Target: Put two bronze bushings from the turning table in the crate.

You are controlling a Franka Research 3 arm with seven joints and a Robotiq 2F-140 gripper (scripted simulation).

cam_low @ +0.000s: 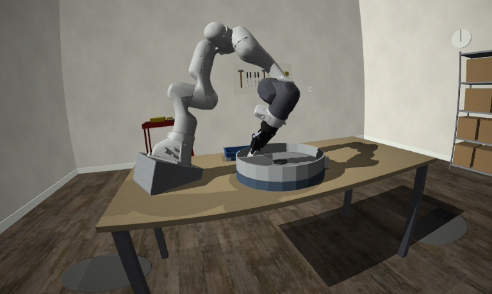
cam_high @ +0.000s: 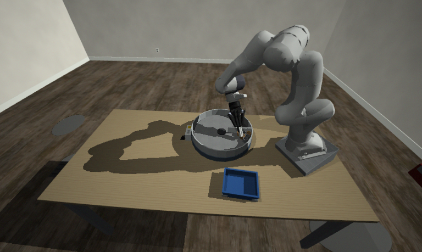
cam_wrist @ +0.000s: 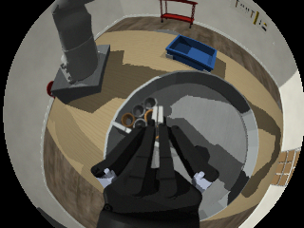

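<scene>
The grey turning table (cam_high: 217, 149) (cam_low: 282, 171) (cam_wrist: 247, 123) stands mid-table with a small cluster of bushings (cam_high: 247, 133) at its rim on the robot's side. In the wrist view, one bronze bushing (cam_wrist: 123, 119) stands at the left of the cluster. Dark bushings (cam_wrist: 150, 102) (cam_wrist: 139, 110) stand beside it. My gripper (cam_high: 240, 133) (cam_low: 252, 152) (cam_wrist: 158, 112) reaches down into the cluster, with its fingers pressed together on the wall of a second bronze bushing (cam_wrist: 147, 114). That bushing is half hidden behind the fingertips. The blue crate (cam_high: 240, 194) (cam_low: 229, 151) (cam_wrist: 187, 56) is empty.
A black hub (cam_high: 221, 131) sits at the turning table's centre, with a raised rim wall all round. A small control box (cam_high: 188, 132) is at its left side. The robot base (cam_high: 306, 150) (cam_low: 163, 171) stands beside the turning table.
</scene>
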